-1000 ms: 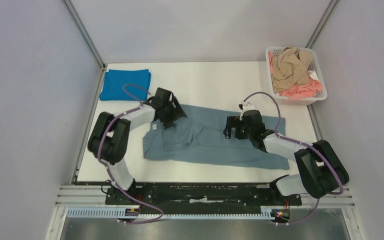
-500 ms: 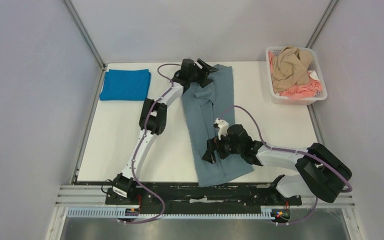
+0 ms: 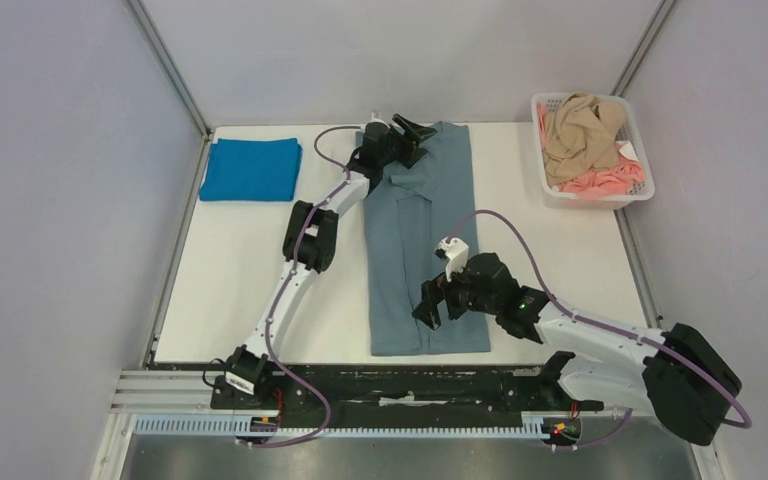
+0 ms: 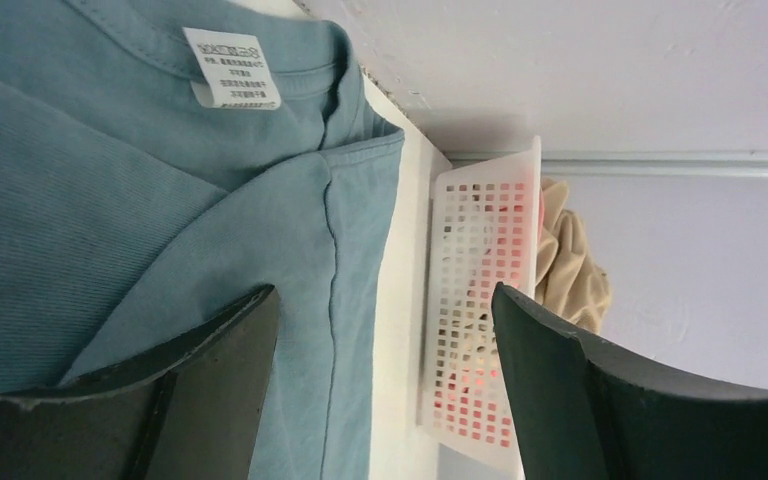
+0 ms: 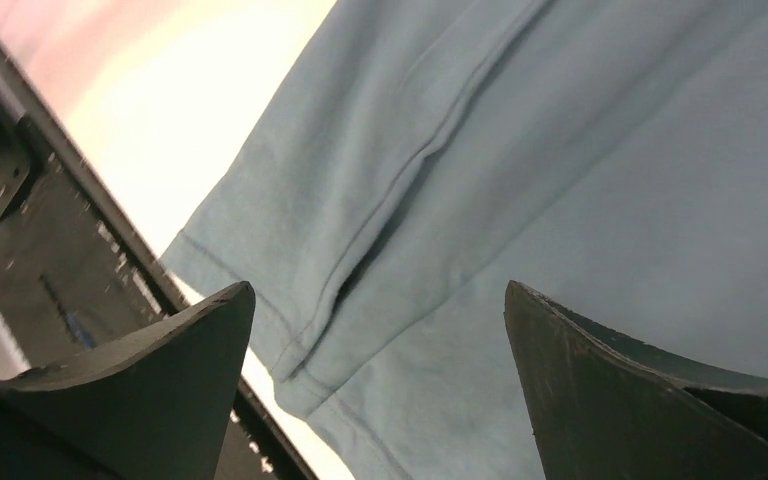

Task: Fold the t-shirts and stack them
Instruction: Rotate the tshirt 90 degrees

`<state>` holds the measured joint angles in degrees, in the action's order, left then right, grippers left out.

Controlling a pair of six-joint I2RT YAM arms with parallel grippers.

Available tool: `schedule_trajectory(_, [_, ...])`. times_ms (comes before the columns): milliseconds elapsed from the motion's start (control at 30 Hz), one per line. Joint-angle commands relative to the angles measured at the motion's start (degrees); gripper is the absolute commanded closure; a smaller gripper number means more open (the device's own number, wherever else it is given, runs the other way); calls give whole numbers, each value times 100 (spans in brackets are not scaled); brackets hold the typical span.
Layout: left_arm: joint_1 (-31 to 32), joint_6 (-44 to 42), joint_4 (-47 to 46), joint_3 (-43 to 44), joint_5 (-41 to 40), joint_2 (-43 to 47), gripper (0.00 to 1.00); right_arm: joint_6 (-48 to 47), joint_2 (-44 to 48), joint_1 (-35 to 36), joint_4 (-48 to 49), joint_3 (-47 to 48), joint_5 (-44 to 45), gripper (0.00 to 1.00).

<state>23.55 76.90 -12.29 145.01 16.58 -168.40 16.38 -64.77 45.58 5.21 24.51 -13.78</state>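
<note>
Left gripper (image 3: pixel 410 135), fingers spread wide and holding nothing, hangs over the far end of a grey-blue t-shirt (image 3: pixel 415 250). Right gripper (image 3: pixel 428 308) is likewise open and empty, above the same shirt's near end.

White table (image 3: pixel 250 280) fills the overhead view. The grey-blue shirt lies flat down its middle as a narrow strip with its sides folded in, its long axis running from the far edge straight toward the arm bases. A white basket (image 3: pixel 601 199) at the far right corner holds a tan t-shirt (image 3: pixel 580 125) bunched over a pink one (image 3: pixel 605 180). A bright blue t-shirt (image 3: pixel 250 168), folded into a neat rectangle, sits at the far left corner. A small white neck label (image 4: pixel 230 68) marks the collar just ahead of the left fingers.

Probably the strip is next folded across its length (hem toward collar). The hem lies a little nearer the arm bases than the right gripper, which is the nearer arm for that end.
</note>
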Motion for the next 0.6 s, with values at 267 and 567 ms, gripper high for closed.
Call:
schedule_trajectory(267, [216, -3279, 1922, -918, 714, 2841, 16, 823, 1787, -44, -1143, -184, 2844, 2])
schedule_trajectory(567, [1180, -4463, 2965, -5740, -1120, 7279, 16, 1316, 1887, -58, -2971, -43, 2709, 2])
